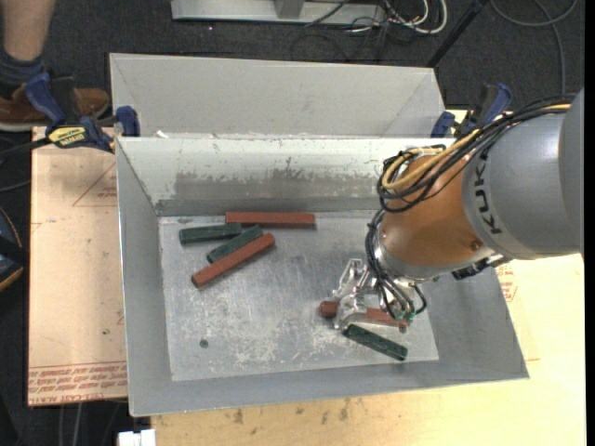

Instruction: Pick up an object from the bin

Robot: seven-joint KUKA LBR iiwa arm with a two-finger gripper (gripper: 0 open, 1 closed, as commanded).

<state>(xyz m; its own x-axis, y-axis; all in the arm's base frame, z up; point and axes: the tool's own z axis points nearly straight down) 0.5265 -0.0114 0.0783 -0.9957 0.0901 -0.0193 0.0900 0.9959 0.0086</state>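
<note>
My gripper point(350, 297) is low in the bin's front right part, right over the left end of a long red-brown bar point(379, 317) that lies on the floor. The bar's rounded left tip point(328, 309) pokes out to the left of the gripper. Just in front of it lies a dark green bar point(376, 342), slanted and close to the red-brown one. Whether the gripper touches either bar cannot be made out.
Near the back wall at the left lie a long red-brown bar point(270, 219), two dark green bars point(209, 234) point(234, 245) and a slanted red-brown bar point(232, 260). The arm with its orange cover and cables hangs over the bin's right side.
</note>
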